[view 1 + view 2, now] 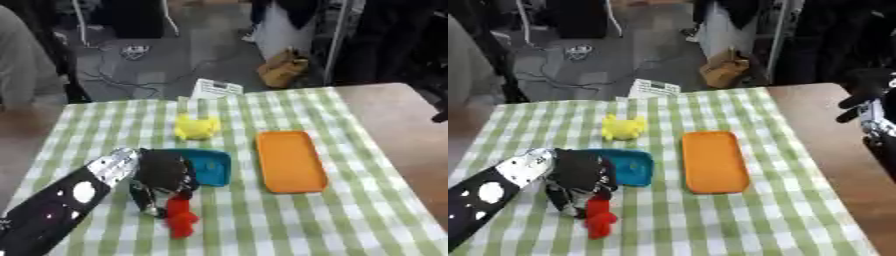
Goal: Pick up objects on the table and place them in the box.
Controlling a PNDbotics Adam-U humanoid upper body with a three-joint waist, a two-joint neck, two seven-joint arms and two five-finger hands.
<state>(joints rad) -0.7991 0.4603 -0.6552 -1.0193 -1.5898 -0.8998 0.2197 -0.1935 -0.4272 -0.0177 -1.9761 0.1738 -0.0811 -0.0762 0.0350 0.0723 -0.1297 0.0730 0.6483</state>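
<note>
Left hand over the red object, near the front-left of the checked cloth.

The red object point(180, 218), small and lumpy, lies on the green-and-white checked cloth point(350, 220) toward its front-left part, and the left hand point(162, 181) has its fingers curled down onto the object's upper end, apparently pinching it. Just behind the hand, partly hidden by it, sits a shallow blue tray point(210, 167). To the right of that, near the middle of the cloth, lies an orange tray point(290, 161), long side running front to back. A yellow object point(197, 127) rests toward the back edge, behind the blue tray. The right hand point(866, 95) hangs at the right edge above the bare wooden tabletop point(833, 150), well apart from everything, fingers open and holding nothing.
</note>
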